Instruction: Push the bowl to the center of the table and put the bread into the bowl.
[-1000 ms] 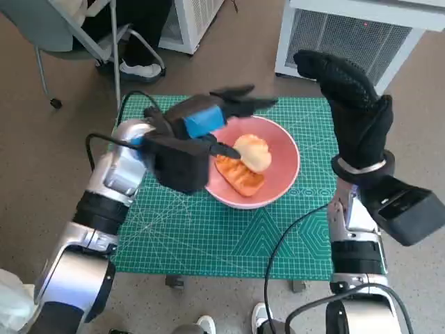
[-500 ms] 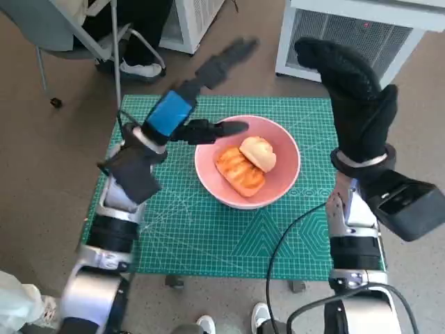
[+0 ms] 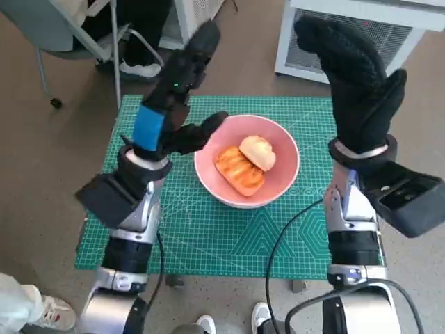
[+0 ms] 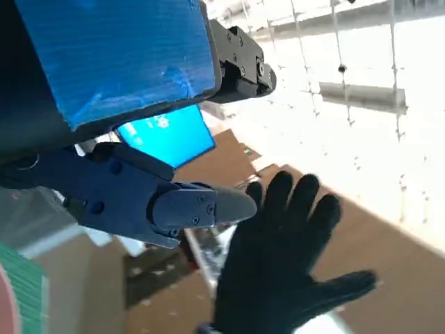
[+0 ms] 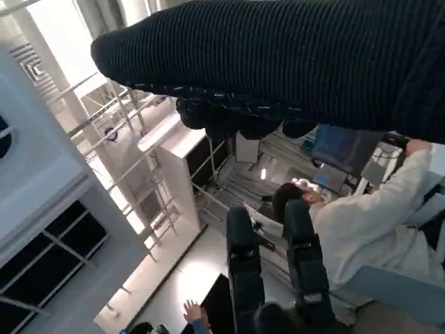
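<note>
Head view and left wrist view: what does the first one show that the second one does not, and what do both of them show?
Only the head view shows the whole pink bowl on the green mat, two pieces of bread lying in it, and both forearms raised above the table. Only the left wrist view shows a bright blue screen behind the hand and the room's pale upper structure. Both show the left hand with its blue tape, holding nothing, and the gloved right hand, fingers spread, also holding nothing.
</note>
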Tool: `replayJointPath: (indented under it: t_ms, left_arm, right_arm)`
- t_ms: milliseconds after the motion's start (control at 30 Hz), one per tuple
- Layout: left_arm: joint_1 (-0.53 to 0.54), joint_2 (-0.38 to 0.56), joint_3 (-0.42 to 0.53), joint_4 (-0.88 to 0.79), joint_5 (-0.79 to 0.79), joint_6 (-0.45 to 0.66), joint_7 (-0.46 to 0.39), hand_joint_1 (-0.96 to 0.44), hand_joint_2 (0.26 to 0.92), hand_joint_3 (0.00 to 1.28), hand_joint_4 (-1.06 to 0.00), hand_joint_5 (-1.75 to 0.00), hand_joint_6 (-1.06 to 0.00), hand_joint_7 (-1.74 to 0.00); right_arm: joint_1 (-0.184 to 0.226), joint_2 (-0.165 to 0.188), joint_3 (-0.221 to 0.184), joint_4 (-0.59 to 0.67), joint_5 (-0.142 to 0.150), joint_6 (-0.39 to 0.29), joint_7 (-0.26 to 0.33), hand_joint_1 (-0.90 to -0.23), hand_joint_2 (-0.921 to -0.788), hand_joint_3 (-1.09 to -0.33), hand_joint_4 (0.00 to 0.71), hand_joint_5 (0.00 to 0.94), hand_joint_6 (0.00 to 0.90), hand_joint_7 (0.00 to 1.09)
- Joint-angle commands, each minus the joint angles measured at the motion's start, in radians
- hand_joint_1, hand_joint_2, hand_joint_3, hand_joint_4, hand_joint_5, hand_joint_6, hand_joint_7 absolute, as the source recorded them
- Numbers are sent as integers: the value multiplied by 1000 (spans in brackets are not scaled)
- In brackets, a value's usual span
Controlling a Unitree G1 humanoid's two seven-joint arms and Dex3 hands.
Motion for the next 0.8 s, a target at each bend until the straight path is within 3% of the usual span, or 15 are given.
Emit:
replayJointPath:
  t_ms: [33,800]
  left_arm:
    - [25,-3,7,-70,-48,50,-24,-606,921,325,-244,-21,-339,-87]
    - [48,-8,1,-146,-44,64,-51,-583,921,306,-239,-6,-340,-77]
  right_arm:
    - [-7,10,8,-2,2,15,8,-573,-921,-753,266,15,-1,642]
    - [-4,12,11,-19,20,31,36,-565,-921,-730,267,12,-1,641]
